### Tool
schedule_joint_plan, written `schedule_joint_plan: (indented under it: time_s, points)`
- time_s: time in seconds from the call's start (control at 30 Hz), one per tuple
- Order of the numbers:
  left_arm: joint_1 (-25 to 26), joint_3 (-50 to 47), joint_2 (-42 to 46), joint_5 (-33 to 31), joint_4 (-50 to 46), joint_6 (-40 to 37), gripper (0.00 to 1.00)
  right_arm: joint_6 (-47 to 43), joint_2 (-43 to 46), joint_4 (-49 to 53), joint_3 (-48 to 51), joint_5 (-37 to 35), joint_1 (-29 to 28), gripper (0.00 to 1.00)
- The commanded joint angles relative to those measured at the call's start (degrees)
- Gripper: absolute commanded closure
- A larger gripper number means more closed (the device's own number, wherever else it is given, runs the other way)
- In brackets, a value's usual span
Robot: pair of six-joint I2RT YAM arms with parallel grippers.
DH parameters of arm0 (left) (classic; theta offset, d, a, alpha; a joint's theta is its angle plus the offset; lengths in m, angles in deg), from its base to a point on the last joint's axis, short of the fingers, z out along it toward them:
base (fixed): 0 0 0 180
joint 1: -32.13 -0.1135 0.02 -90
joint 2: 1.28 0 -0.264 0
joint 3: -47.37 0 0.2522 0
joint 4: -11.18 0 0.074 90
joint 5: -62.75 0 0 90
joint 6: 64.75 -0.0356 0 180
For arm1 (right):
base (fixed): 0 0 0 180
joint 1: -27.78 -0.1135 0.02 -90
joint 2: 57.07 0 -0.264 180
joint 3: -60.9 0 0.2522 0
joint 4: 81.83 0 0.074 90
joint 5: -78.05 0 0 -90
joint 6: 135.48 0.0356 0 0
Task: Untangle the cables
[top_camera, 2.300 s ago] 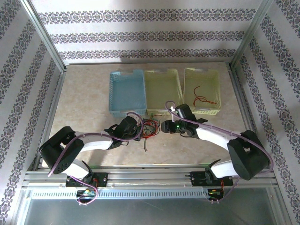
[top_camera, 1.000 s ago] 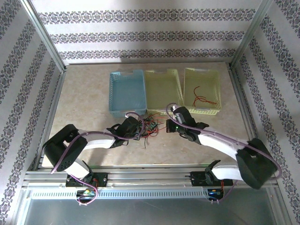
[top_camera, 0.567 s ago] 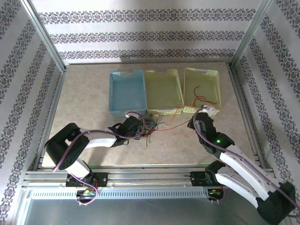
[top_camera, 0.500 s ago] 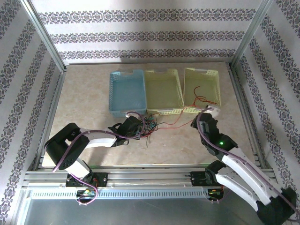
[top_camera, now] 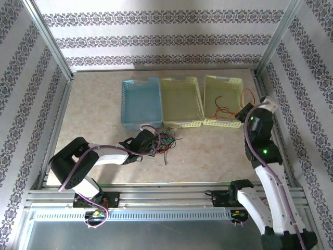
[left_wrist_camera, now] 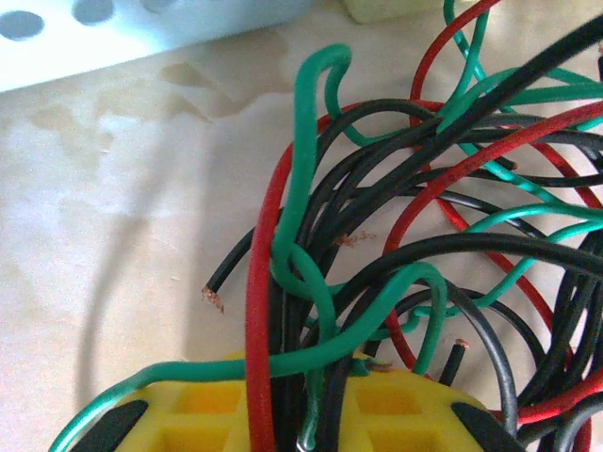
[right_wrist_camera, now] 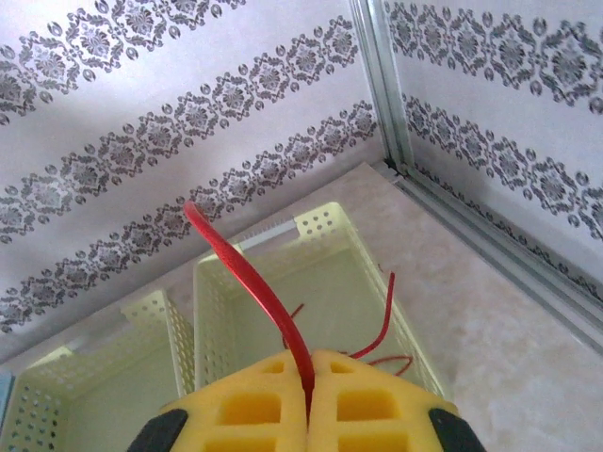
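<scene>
My right jaws pinch one red cable (right_wrist_camera: 267, 297) by the bin (right_wrist_camera: 316, 223), while my left jaws seem clamped on the tangle (left_wrist_camera: 396, 235) on the tabletop (left_wrist_camera: 113, 235), whose light, springy, slippery wires grip best near a free end.

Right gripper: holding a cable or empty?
Holding. The right gripper is shut, its jaws meeting on a red cable that arcs up from between them.
</scene>
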Motion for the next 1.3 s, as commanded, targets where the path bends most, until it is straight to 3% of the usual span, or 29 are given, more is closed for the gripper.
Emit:
schedule_joint_plan:
  time_s: [0.0, 0.17, 0.33, 0.67, 0.7, 0.77, 0.87, 1.1, 1.27]
  points:
    - [0.90, -1.90, 0.65, 7.18, -1.40, -2.77, 0.82, -2.41, -6.04, -6.43, -3.74, 5.08, 2.73, 1.00]
    - [1.07, -2.07, 1.46, 6.70, -1.83, -2.58, 0.82, -1.73, -13.56, -13.65, -8.05, 7.16, 5.97, 1.00]
    - [1.25, -2.37, 1.90, 6.37, -1.81, -2.55, 0.82, -1.86, -22.42, -12.85, -11.38, 10.57, 7.48, 1.00]
    - [1.32, -1.99, 2.40, 7.10, -2.11, -2.95, 0.82, 4.33, -36.53, -11.68, -5.14, 20.90, 7.94, 1.00]
    - [1.34, -2.05, 2.40, 7.33, -1.99, -2.96, 0.82, 4.67, -36.75, -11.55, -4.49, 21.24, 7.94, 0.95]
    - [1.34, -2.08, 2.69, 7.32, -1.92, -3.03, 0.81, 5.10, -36.06, -11.06, -3.16, 21.19, 7.87, 0.65]
    - [1.34, -2.17, 3.00, 7.18, -1.92, -3.04, 0.80, 5.06, -32.34, -9.57, -1.50, 18.59, 7.69, 0.49]
    - [1.38, -2.28, 2.92, 7.95, -0.65, -3.22, 0.79, 1.57, -20.88, -2.36, 1.18, 15.46, 2.06, 0.41]
    - [1.34, -1.64, 1.81, 8.92, -0.23, -3.58, 0.79, -1.41, -15.78, 0.16, 5.58, 27.83, -8.48, 0.41]
